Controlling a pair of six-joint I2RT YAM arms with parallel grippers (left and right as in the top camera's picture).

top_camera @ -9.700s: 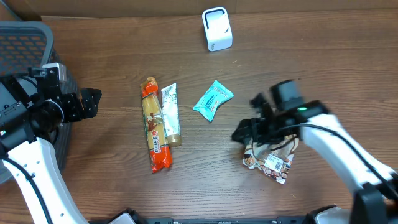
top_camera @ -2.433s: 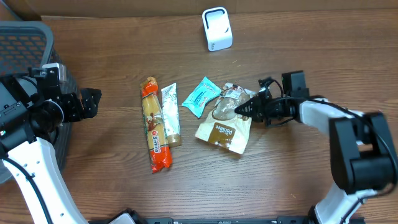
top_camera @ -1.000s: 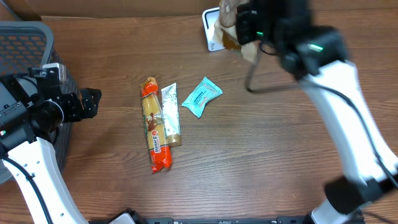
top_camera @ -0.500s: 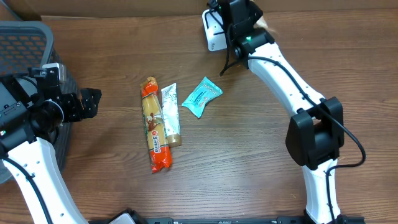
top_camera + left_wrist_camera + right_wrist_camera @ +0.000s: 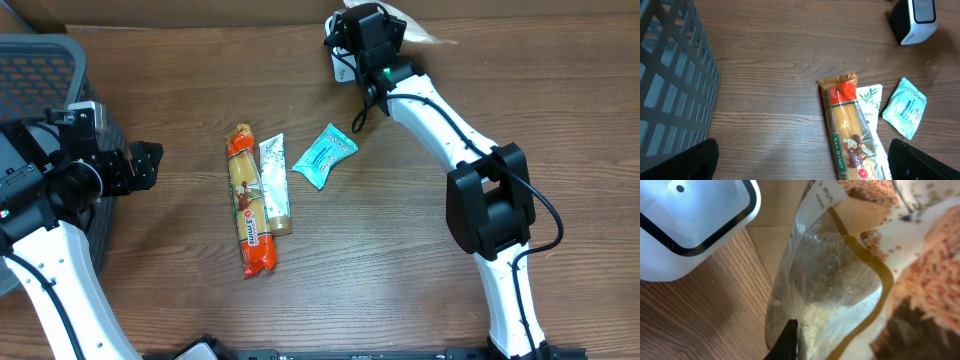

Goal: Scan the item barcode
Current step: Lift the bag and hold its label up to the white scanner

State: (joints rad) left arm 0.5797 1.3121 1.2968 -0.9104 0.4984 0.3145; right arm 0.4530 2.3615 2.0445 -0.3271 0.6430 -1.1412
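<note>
Right now my right gripper point(image 5: 362, 28) is clamped shut on the bag point(image 5: 840, 280), holding it just beside the white scanner point(image 5: 685, 215). I judge this is the scanning step itself. Next I should turn the barcode, which I can't see, toward the scanner's window. My left gripper point(image 5: 148, 163) hangs wide open and empty.

- White boxy plastic scanner point(image 5: 685, 215): white face ringed by a black line.
- Clear plastic pouch point(image 5: 830, 275): see-through top, mustard-brown border, cream panel printed with reddish-brown grains.
- Long spaghetti packet point(image 5: 249, 200): orange-red ends, pale yellow middle.
- White squeeze tube point(image 5: 274, 175): green leaf print.
- Small teal foil packet point(image 5: 326, 156): dark blue lettering.
- Grey plastic basket point(image 5: 45, 42): square lattice.
- Brown wooden table point(image 5: 400, 280): darker grain streaks.
</note>
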